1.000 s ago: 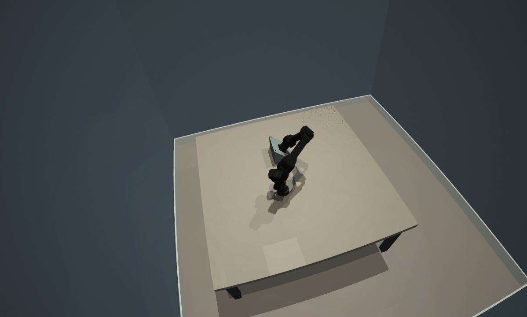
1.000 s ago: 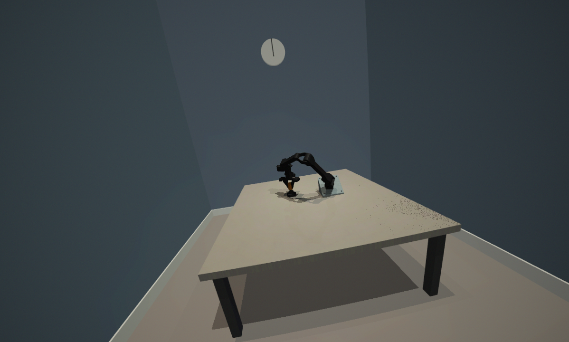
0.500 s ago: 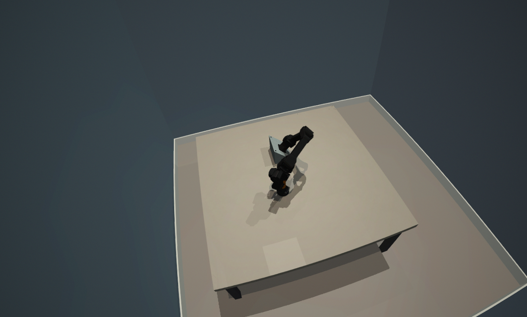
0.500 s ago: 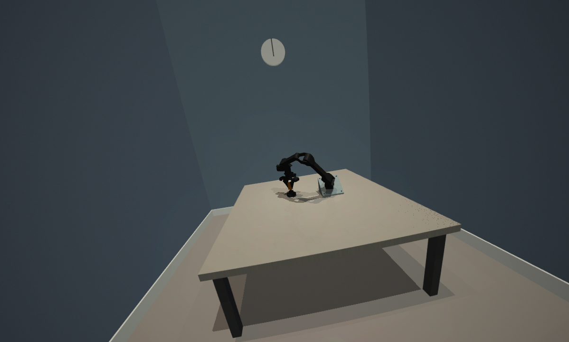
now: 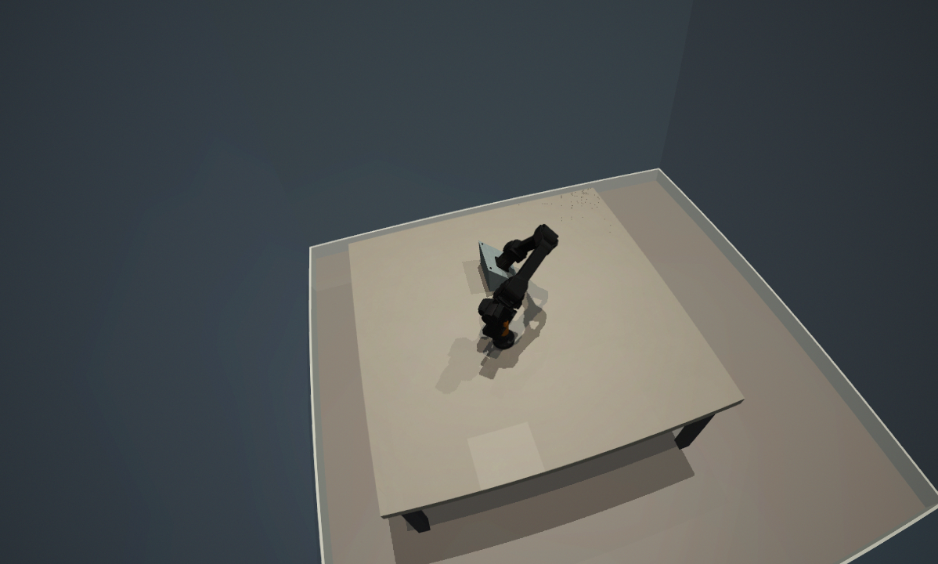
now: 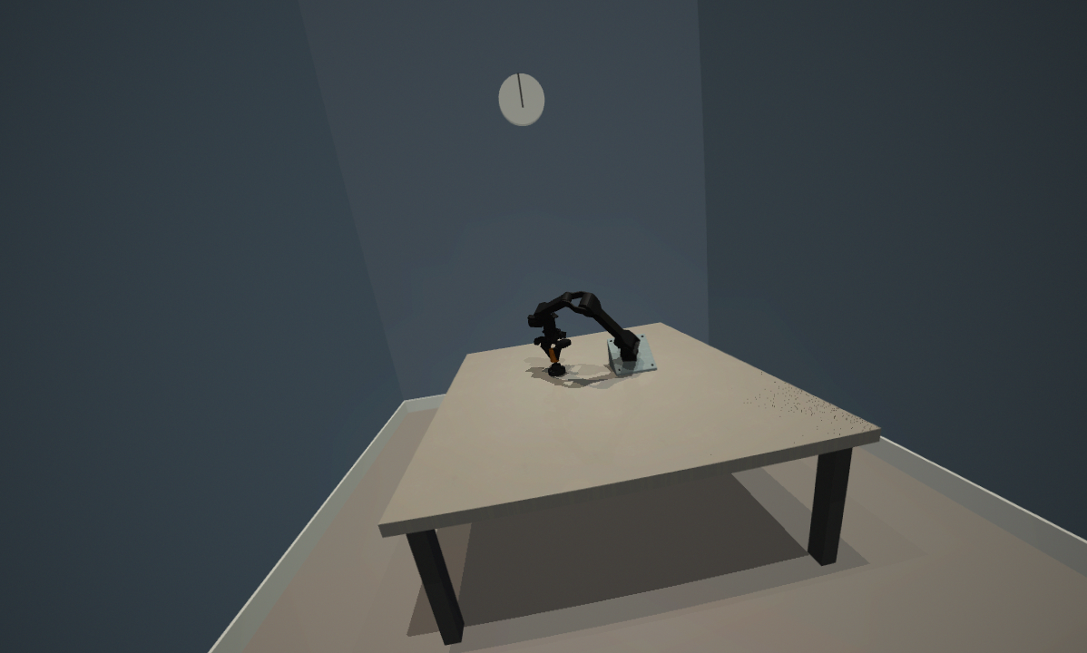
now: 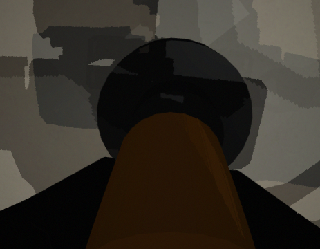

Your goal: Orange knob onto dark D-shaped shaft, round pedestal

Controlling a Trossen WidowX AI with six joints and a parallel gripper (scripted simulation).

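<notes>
The orange knob is held upright between the fingers of my gripper, which is shut on it. The dark round pedestal stands on the table under the knob. In the wrist view the knob covers the near part of the pedestal, and its far end lies over the pedestal's middle. The D-shaped shaft is hidden by the knob. I cannot tell how far the knob is down on the shaft, or whether it touches the pedestal.
The arm's base is fixed to a pale grey-blue block on the table. The arm's dark links arch from that block to the pedestal. Shadows lie around the pedestal. A round clock hangs on the far wall.
</notes>
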